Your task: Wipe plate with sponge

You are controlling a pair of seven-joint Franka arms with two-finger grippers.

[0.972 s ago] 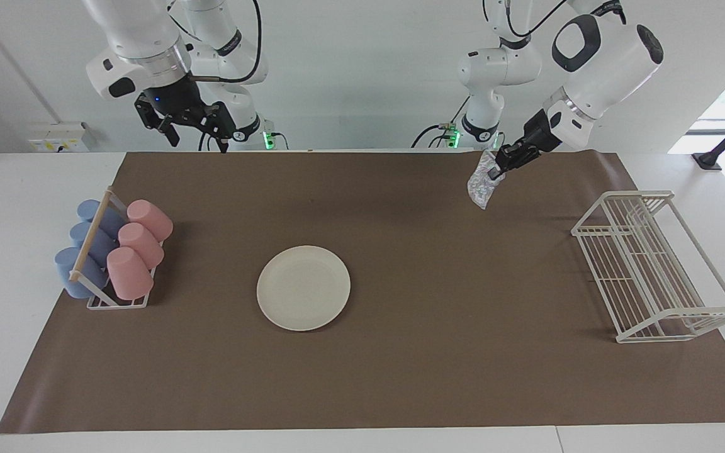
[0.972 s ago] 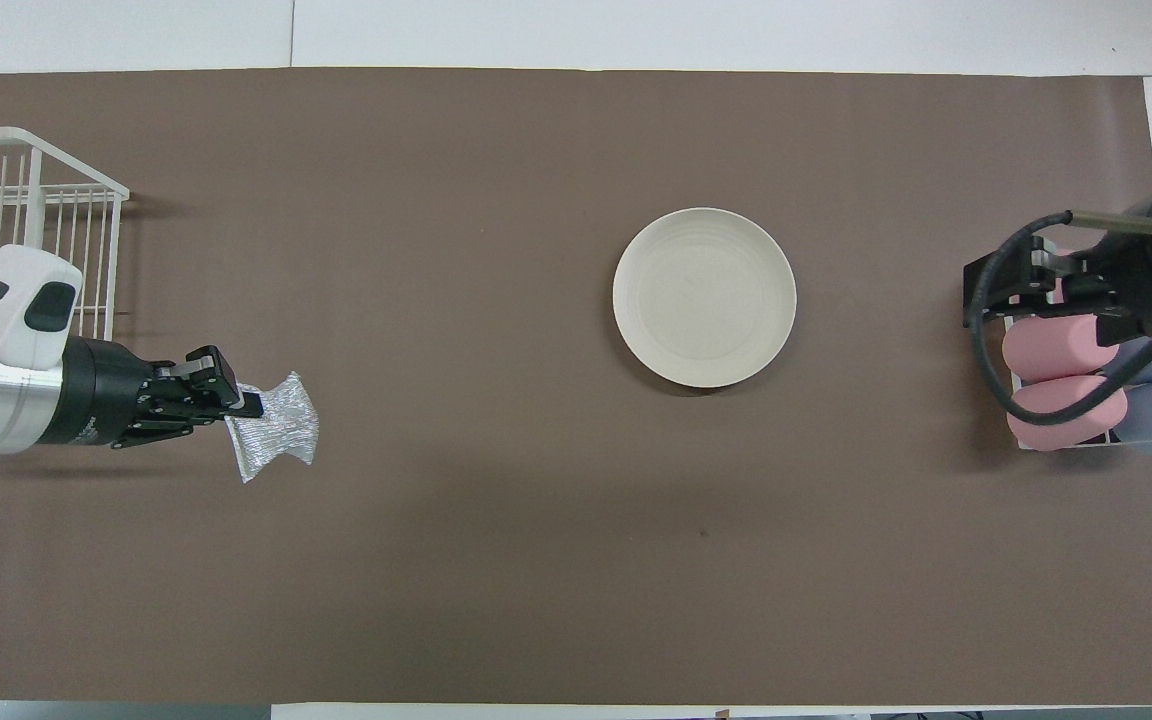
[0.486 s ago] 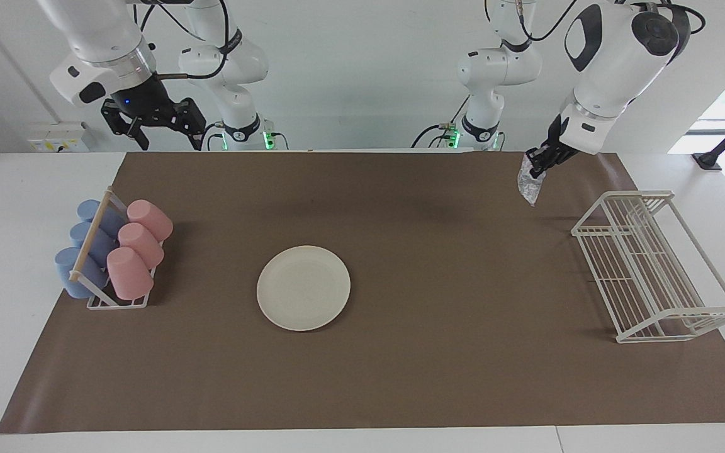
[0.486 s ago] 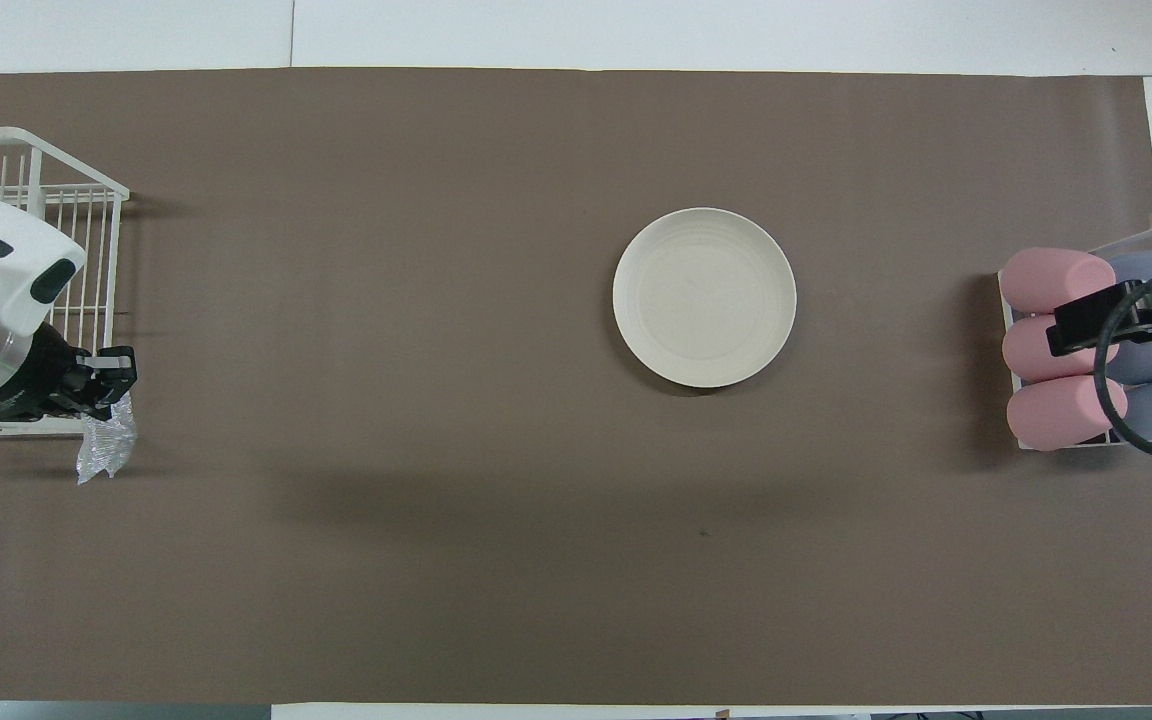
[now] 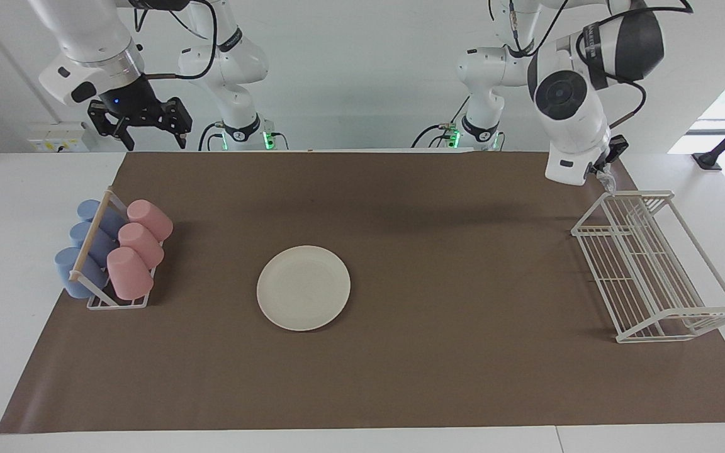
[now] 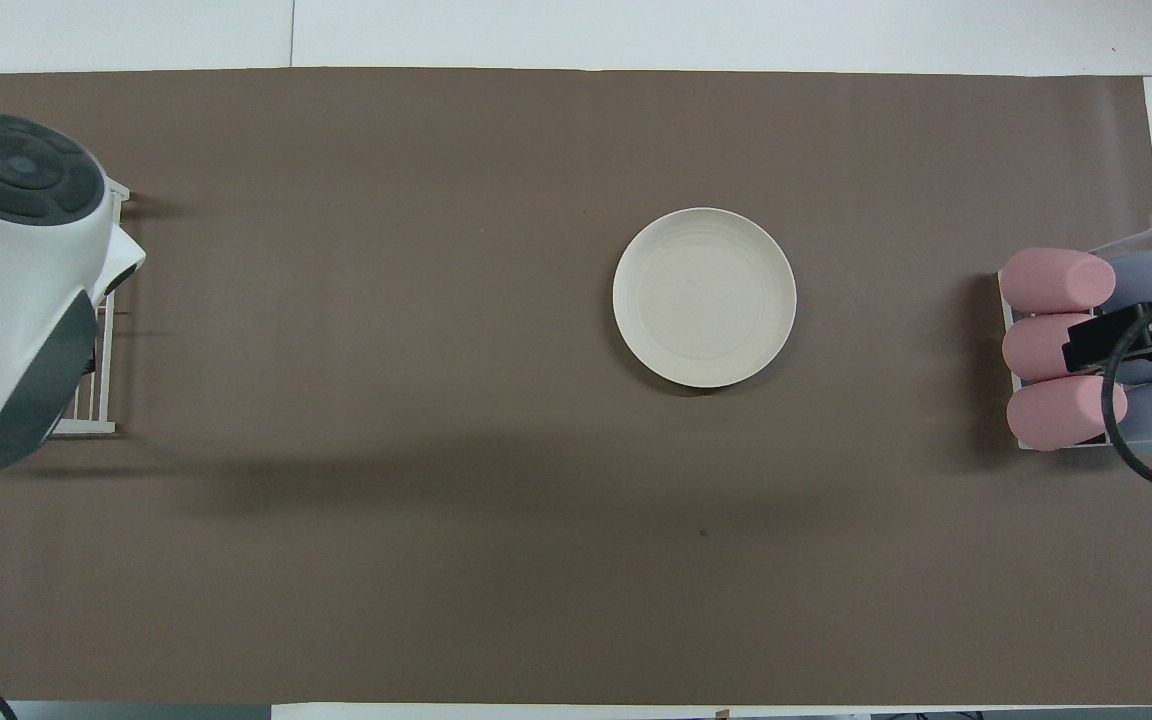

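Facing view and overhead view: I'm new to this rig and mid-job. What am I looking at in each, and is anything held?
These are two robot arms at a table, each ending in a two-finger gripper. The facing view looks at the robots from across the table. The overhead view looks down from above their end, so its sides are swapped.

On the brown mat lie the plate, a cup rack with pink and blue cups, and a wire dish rack.

The left gripper holds the sponge over the dish rack's end nearest the robots. Only a silvery scrap of it shows.

The right gripper waits, open and raised, over the cup rack.
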